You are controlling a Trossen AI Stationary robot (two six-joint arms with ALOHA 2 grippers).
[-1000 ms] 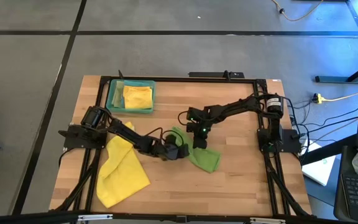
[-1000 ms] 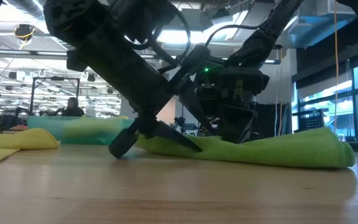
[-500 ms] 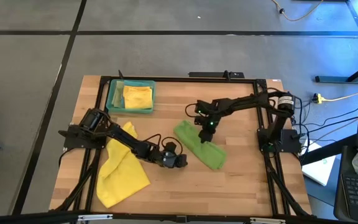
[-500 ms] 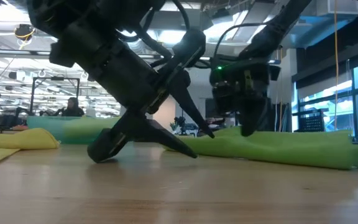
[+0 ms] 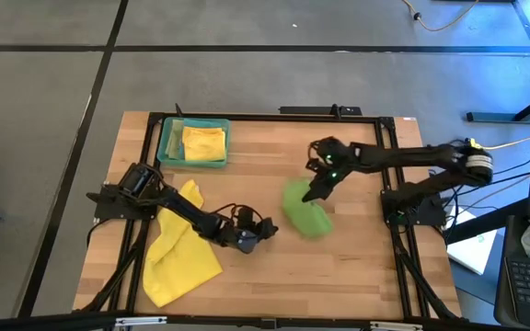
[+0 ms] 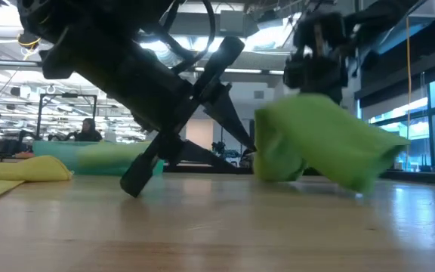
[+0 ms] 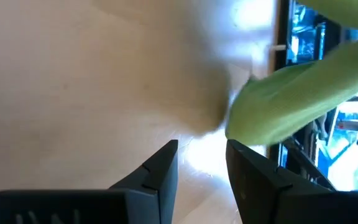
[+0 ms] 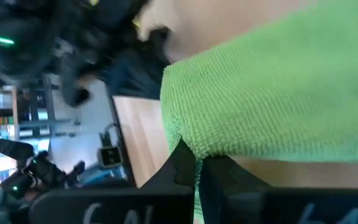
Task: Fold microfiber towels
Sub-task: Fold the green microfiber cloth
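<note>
A bright green towel hangs bunched from my right gripper, which is shut on it over the table's middle right. My left gripper stands open and low over the wood, just left of that towel, with nothing between its fingers. A yellow towel lies spread out flat at the near left, partly under my left arm. Another yellow towel lies folded in the teal tray at the far left. My right gripper pinches the green towel's thick folded edge between its two fingers, slanting down from the table's right side. The towel hangs below the gripper in a slack bundle. Whether its lowest part touches the table, I cannot tell.
A black frame runs round the wooden table top. Bare wood lies near the front edge and at the far middle. Cables and a laptop sit beyond the table's right side.
My right gripper, shut all along, has risen and gone toward the table's right edge while rolling. The green towel, which lay flat in a long folded strip, is lifted off the wood and hangs bunched. My left gripper has risen a little and turned.
</note>
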